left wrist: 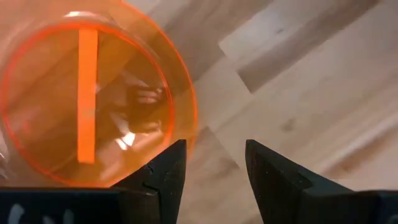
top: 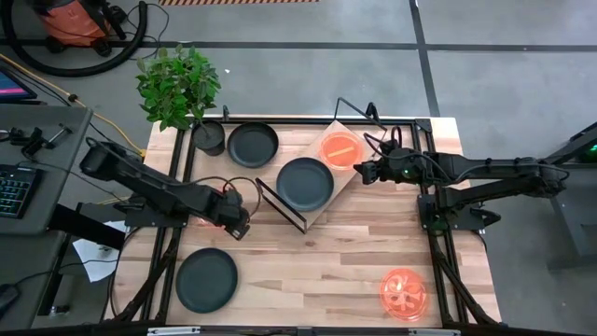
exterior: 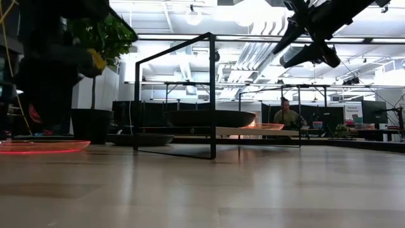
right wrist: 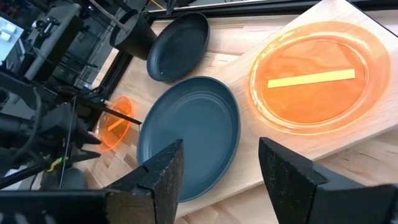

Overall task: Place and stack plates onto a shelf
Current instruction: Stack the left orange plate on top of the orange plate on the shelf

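The shelf [top: 322, 201] stands slantwise mid-table, a light board on a black wire frame. On the board lie a dark grey plate [top: 303, 184] and an orange plate [top: 340, 149]. My right gripper [top: 359, 173] hangs open above the board beside its orange plate. My left gripper [top: 238, 224] is open and low over the table, beside a second orange plate [left wrist: 87, 93] that lies flat on the wood [exterior: 38, 147]. Another grey plate [top: 252, 145] lies by the far edge, a third [top: 206, 280] near the front left, and a third orange plate [top: 404, 294] at the front right. My left gripper has one fingertip [left wrist: 165, 168] standing at the rim [left wrist: 186, 134] of the orange plate on the table, coming from above, and the other fingertip over bare wood. I cannot tell whether the finger touches the rim.
A dark plant pot [top: 209, 138] with a leafy plant stands at the far left, next to the far grey plate. Black frame rails [top: 179, 177] run along both table sides. Bare wood [top: 317, 271] lies between the shelf and the near edge. A person [exterior: 286, 115] sits far behind the table.
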